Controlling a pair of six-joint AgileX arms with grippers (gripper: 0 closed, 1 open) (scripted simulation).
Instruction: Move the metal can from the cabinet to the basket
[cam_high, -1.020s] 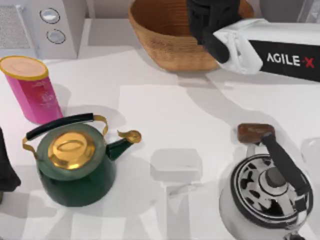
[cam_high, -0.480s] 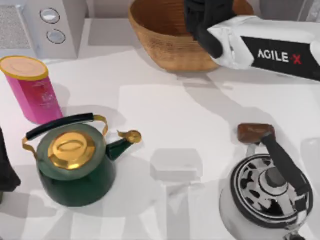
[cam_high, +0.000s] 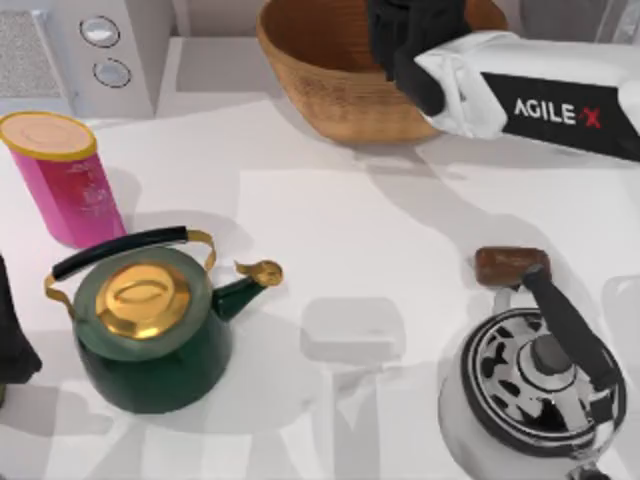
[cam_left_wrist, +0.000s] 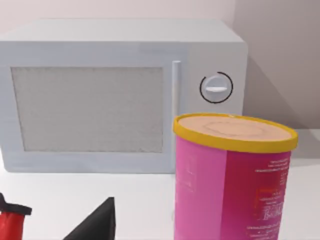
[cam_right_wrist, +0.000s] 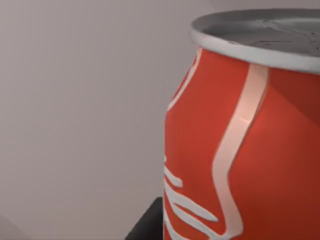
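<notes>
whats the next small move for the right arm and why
Probably lower a little, then open. The right gripper is over the basket in the top view, and the can sits close against its wrist camera, so it seems held. Release from lower would likely land it inside. The left arm sits parked at the table's left edge.

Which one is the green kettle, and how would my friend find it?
Start at the tall pink canister with the yellow lid, near the table's left edge. Just in front of it sits the green kettle, dark green and round. Its shiny gold lid, gold-tipped spout and black handle set it apart from the silver kettle on the right side.
</notes>
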